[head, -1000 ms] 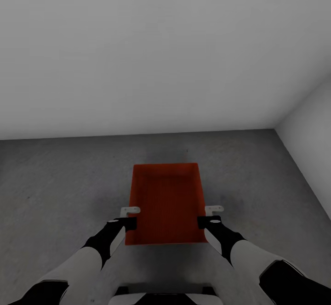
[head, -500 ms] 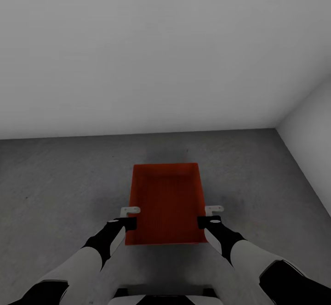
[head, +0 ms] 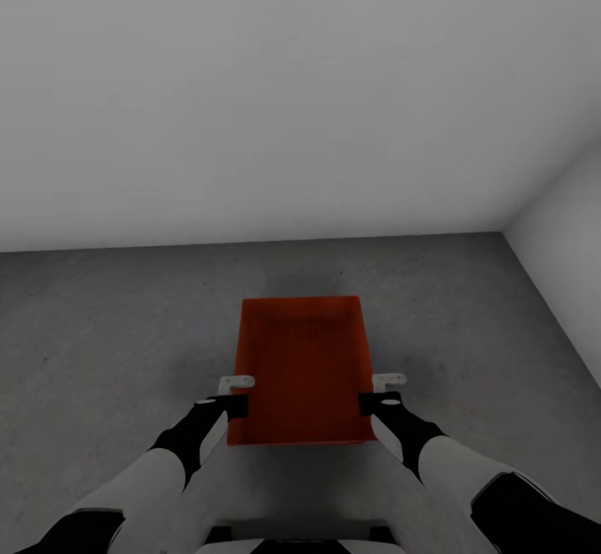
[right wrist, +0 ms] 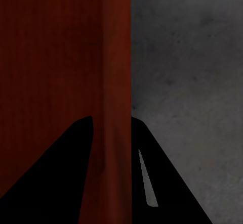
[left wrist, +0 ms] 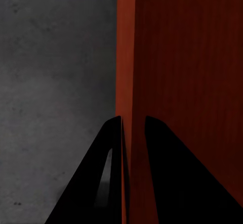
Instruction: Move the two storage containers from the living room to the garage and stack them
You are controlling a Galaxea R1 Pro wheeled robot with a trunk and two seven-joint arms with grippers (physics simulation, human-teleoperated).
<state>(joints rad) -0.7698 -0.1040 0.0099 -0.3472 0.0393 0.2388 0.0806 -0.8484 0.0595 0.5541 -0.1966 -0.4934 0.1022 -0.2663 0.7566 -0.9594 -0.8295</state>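
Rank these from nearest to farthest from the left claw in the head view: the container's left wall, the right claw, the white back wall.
1. Storage container: its left wall sits between the left claw's fingers.
2. Right claw: across the container, on its right wall.
3. White back wall: beyond the floor, farthest.

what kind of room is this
Probably a garage or a similar bare utility room: the floor is speckled grey concrete and the walls are plain white, meeting in a bare corner. An orange-red storage container is held between the two grippers.
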